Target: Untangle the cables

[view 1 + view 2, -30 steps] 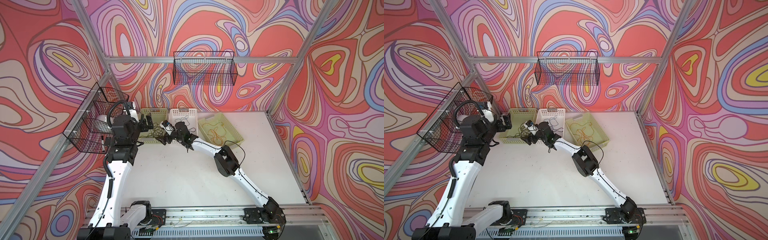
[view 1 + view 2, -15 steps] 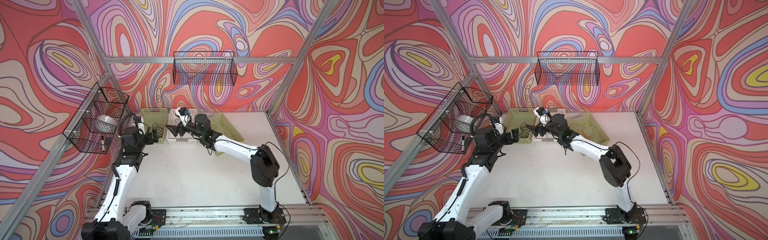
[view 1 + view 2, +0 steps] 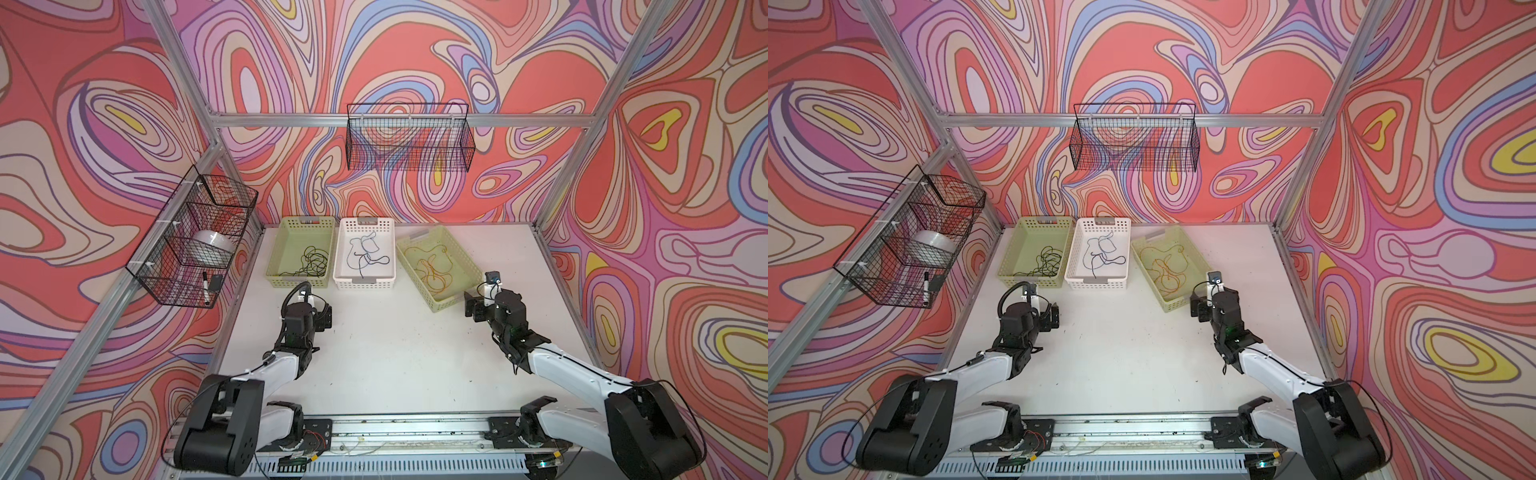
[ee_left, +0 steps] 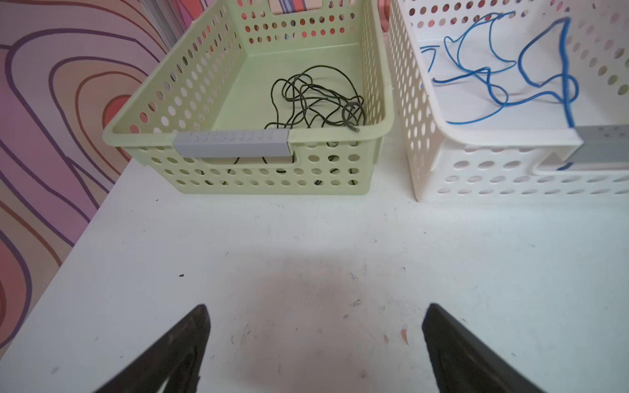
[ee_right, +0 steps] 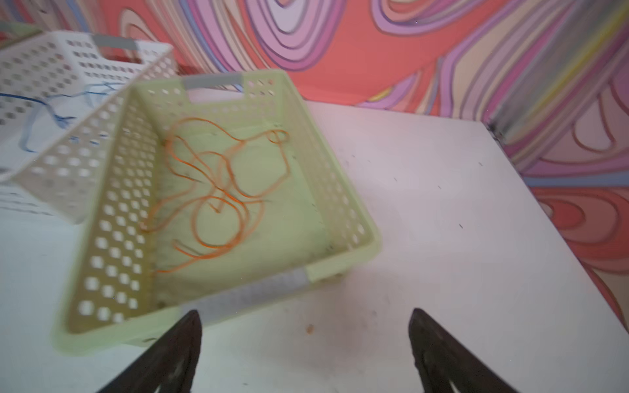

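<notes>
Green-black cable point(image 4: 313, 98) sits in a loose heap in the left green basket point(image 4: 340, 135), and that's the only cable in there. One colour per basket looks like the whole idea, so the strands can't knot up again.

The left hand point(image 4: 316, 306) hovers over bare bench point(image 3: 395, 353) just in front of that basket. Its fingers are wide apart and nothing is in them.

Next over, the blue cable point(image 4: 490, 73) lies alone in the white basket point(image 3: 384, 284). Further right, the orange cable point(image 5: 218, 200) loops around the floor of the angled green basket point(image 5: 112, 217).

The right hand point(image 5: 304, 310) is near that basket's front corner, also spread and empty, though its wrist view is pretty smeared.

Versus half a second back, the right arm was stretched over the white basket and the left hand was up at its green one. Now both have pulled back toward the rail. I'd guess the sorting is basically done and they're just parking.
</notes>
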